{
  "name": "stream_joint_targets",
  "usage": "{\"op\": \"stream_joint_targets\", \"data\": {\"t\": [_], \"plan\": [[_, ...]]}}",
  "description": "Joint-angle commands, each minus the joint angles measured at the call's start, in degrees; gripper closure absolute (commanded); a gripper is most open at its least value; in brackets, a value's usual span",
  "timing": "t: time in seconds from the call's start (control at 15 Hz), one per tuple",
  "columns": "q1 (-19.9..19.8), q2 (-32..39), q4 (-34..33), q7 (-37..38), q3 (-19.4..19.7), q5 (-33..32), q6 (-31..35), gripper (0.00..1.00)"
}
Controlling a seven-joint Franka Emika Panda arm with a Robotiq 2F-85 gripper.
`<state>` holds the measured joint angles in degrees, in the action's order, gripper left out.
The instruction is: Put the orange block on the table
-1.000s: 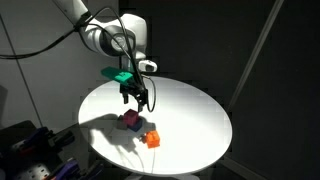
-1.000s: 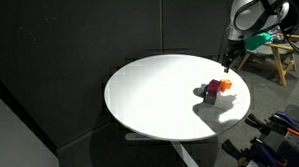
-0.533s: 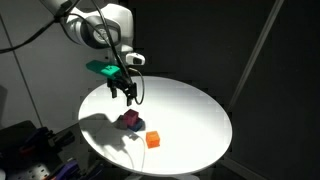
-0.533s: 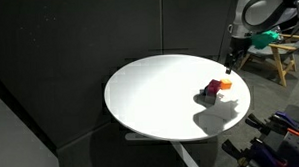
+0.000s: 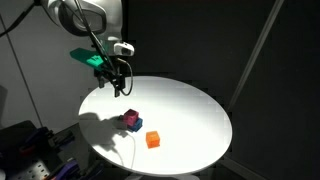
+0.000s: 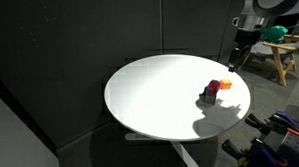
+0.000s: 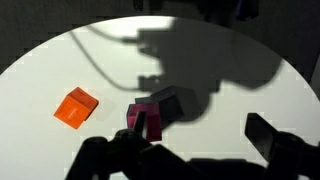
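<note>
I count one orange block (image 7: 76,107), one magenta block (image 7: 148,120) at its three o'clock, one darker block (image 7: 172,100), one table (image 7: 50,70).

In both exterior views the pincer (image 5: 119,88) (image 6: 232,61) is small, but it is open.

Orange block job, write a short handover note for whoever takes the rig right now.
Gripper hangs above the table, holding nothing; it is open.
Orange block lies flat on the table, on its own, apart from the magenta block.
Done: the placing looks complete.
Left: likely nothing.
</note>
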<state>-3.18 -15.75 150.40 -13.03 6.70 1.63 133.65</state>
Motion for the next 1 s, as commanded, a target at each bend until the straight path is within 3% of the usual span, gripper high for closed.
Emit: {"op": "stream_joint_targets", "data": {"t": [0.0, 0.93], "plan": [[0.58, -5.3, 1.51, -1.7, 0.47, 1.76, -2.86, 0.0], [-0.13, -15.17, 1.05, 1.76, 0.41, 1.03, -12.56, 0.0]]}}
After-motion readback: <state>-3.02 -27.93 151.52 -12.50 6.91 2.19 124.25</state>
